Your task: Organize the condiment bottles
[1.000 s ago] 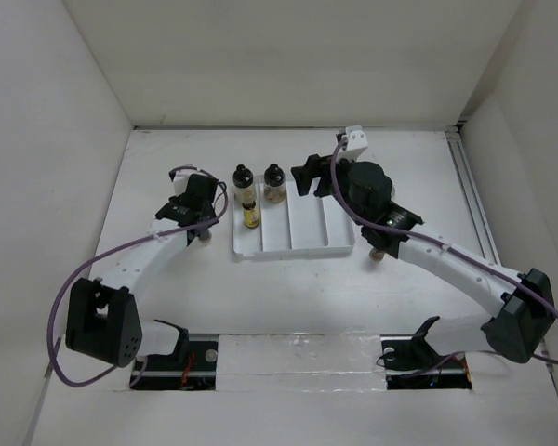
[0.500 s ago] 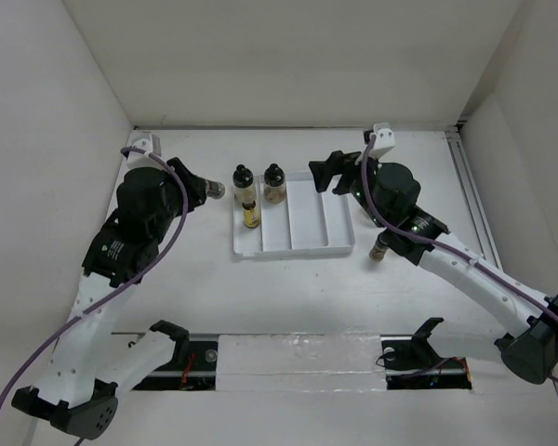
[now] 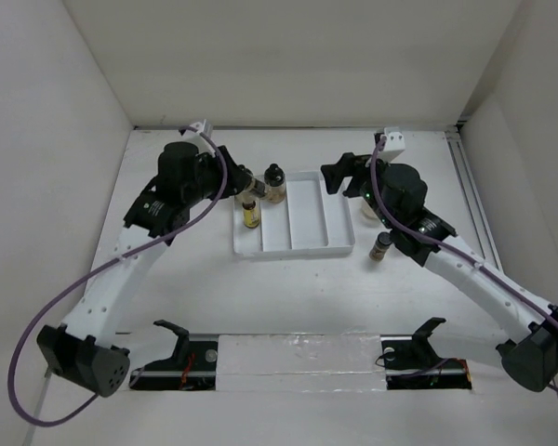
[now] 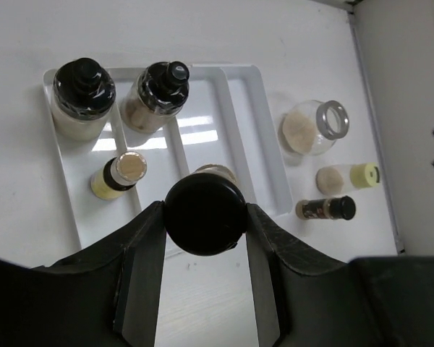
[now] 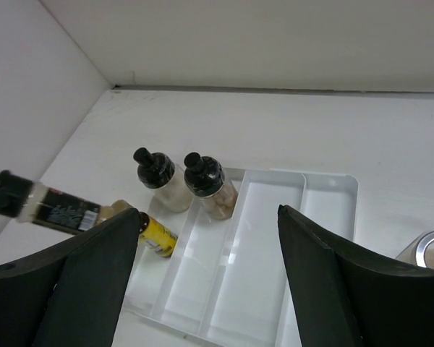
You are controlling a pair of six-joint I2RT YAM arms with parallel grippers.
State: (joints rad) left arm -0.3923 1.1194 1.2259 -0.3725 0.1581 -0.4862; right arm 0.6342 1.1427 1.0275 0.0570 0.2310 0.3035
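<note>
Above and behind, we look down on the whole table (image 3: 288,297). Our left wrist camera looks steeply down, close over the white tray (image 4: 246,137); our right wrist camera sees it obliquely. All three views share it.

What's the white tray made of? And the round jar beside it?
The white tray looks like glossy plastic: lights mirror off its floor. The round jar is see-through, glass or clear plastic, I cannot tell; its silvery rim looks metal.

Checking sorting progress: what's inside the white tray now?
Two upright black-capped bottles in adjacent compartments, and a small yellow bottle sharing the first's. The held bottle in the left gripper hides part of the tray.
</note>
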